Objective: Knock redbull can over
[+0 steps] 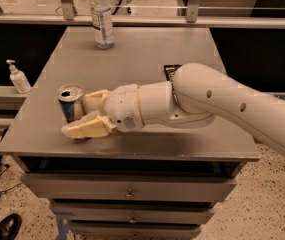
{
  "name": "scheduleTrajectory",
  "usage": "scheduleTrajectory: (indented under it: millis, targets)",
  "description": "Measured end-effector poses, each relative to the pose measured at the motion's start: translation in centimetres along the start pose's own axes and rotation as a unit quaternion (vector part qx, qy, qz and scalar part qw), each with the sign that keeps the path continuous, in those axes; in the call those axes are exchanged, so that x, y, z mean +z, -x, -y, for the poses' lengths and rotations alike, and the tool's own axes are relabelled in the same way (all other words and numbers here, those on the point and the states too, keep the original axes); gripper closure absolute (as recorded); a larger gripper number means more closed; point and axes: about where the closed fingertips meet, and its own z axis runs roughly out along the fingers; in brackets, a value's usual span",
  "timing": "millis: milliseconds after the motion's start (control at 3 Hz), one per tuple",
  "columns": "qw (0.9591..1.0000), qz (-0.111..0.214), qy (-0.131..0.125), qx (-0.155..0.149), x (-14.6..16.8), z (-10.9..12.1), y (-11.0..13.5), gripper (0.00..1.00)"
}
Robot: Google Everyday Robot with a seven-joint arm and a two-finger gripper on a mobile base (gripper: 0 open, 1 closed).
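Note:
The redbull can (70, 100) stands upright near the front left corner of the grey table (147, 54). Its silver top with the pull tab faces up; its lower part is hidden behind my fingers. My gripper (87, 113) reaches in from the right with its cream fingers partly open. One finger (96, 100) is right beside the can and the other (86, 127) lies in front of the can's base. The can sits between the closing fingers.
A clear plastic water bottle (102, 18) stands at the back left of the table. A flat black wrapper (171, 72) lies partly behind my arm. A soap dispenser (18, 77) sits on a ledge to the left. Drawers are below the table's front edge.

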Motion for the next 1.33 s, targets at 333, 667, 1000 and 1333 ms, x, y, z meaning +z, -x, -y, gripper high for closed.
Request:
scheduleTrajectory:
  millis: [333, 667, 1000, 1333]
  targets:
    - [0.9999, -0.005, -0.013, 0.006, -0.2, 0.9, 0.0, 0.68]
    - [0.9987, -0.037, -0.033, -0.008, -2.2, 3.0, 0.8, 0.92]
    - [0.9923, -0.105, -0.051, -0.042, -5.5, 5.5, 2.2, 1.0]
    - [0.9751, -0.202, -0.051, -0.077, -8.5, 7.8, 3.6, 1.0]
